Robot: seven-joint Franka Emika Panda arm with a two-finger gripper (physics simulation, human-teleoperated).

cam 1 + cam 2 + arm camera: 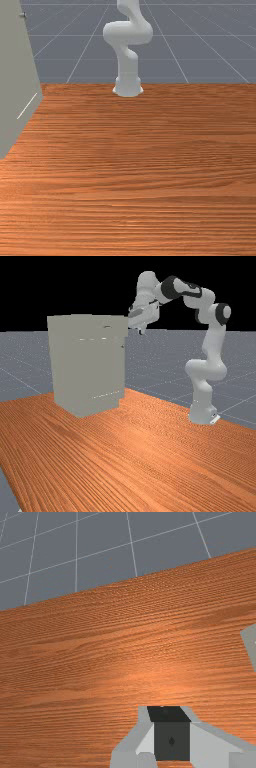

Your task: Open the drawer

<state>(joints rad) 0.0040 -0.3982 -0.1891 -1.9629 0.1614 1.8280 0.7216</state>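
In the far view my gripper (142, 331) hangs beside the upper right edge of a grey cabinet (87, 366), near the top; whether they touch, I cannot tell. A small dark knob (123, 346) sits lower on that same edge. The front view has the cabinet (17, 75) at its left, with a small knob (22, 15) high on the edge toward the arm's base. No drawer stands visibly pulled out, and the drawer fronts are largely turned away. In the wrist view, a corner of the cabinet (250, 644) lies off to one side of my gripper (170, 713).
The wooden table (150, 165) extends around the cabinet and the arm's base (128, 87). Beyond the table's edge lies the grey gridded floor (100, 552). In the far view the arm (215, 341) arches high over the table toward the cabinet.
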